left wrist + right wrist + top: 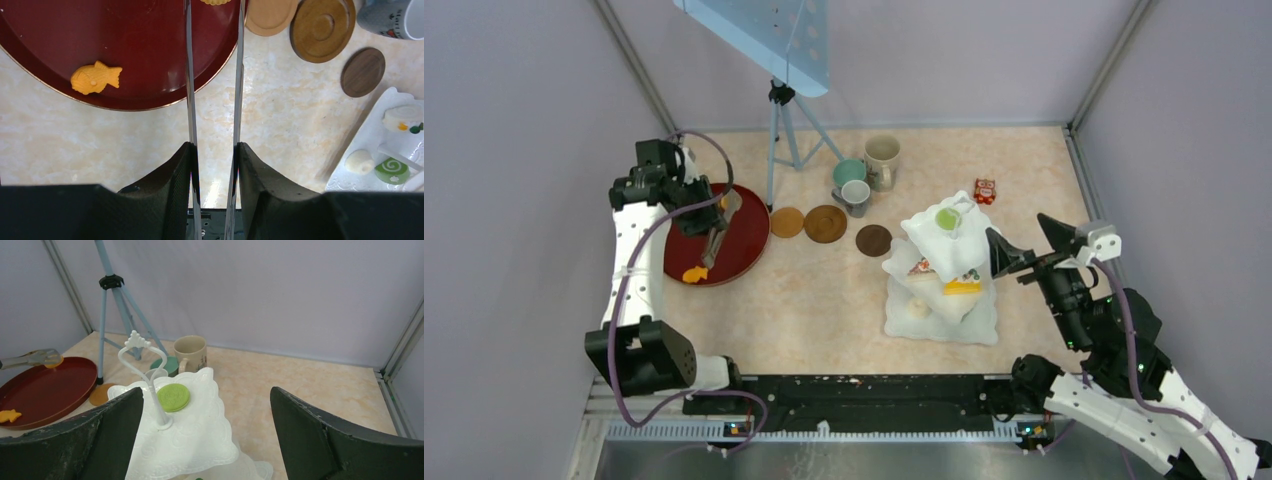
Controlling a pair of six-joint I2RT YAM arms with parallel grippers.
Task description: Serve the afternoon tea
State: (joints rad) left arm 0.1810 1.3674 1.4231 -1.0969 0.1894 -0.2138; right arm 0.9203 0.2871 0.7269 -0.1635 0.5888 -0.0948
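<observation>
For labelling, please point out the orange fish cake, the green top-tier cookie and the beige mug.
orange fish cake (95,78): left wrist view, middle of its body.
green cookie (173,397): right wrist view, centre of its top face.
beige mug (192,360): right wrist view, its outer wall.

You are working in a booth with plain pale lilac walls (514,200) on three sides, joined at the far corners by slanting metal posts (629,65). Your tabletop (824,300) is beige and marbled, evenly lit, with soft shadows. At the back left stands a blue tripod (774,130) carrying a light-blue panel (769,35), possibly perforated. A black rail (864,392) runs along your near edge.
</observation>
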